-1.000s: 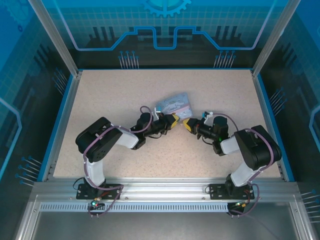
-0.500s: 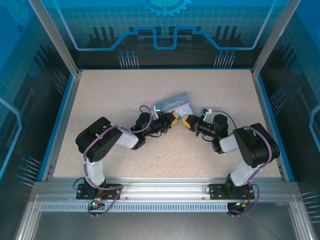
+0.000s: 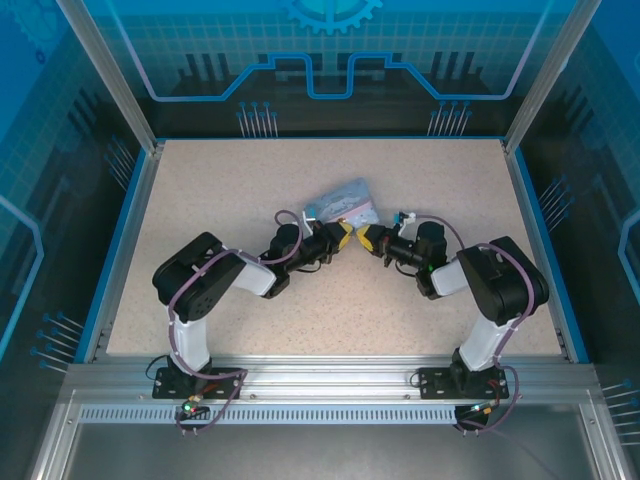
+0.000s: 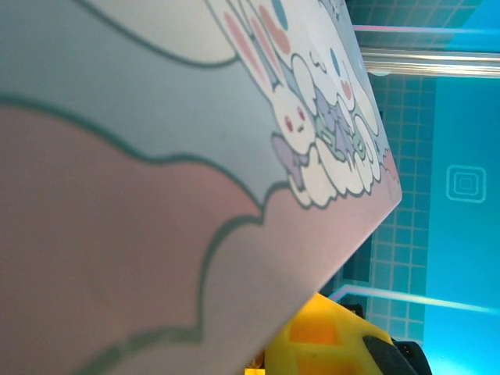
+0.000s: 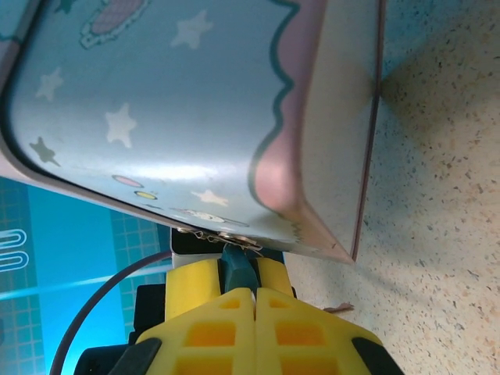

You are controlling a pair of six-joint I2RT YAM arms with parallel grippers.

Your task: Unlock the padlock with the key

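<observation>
The right jaws are nearly shut just short of the blue padlock (image 5: 237, 269) at the tin's (image 5: 156, 101) edge; the left jaws sit beside the tin, grip impossible to tell

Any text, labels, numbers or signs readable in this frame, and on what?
None readable.
Tin: cartoon print with stars, no lettering; tiny marks by its rim are too small to read.
Padlock: no marking legible.
Gear emblem: a graphic, no words.
</observation>
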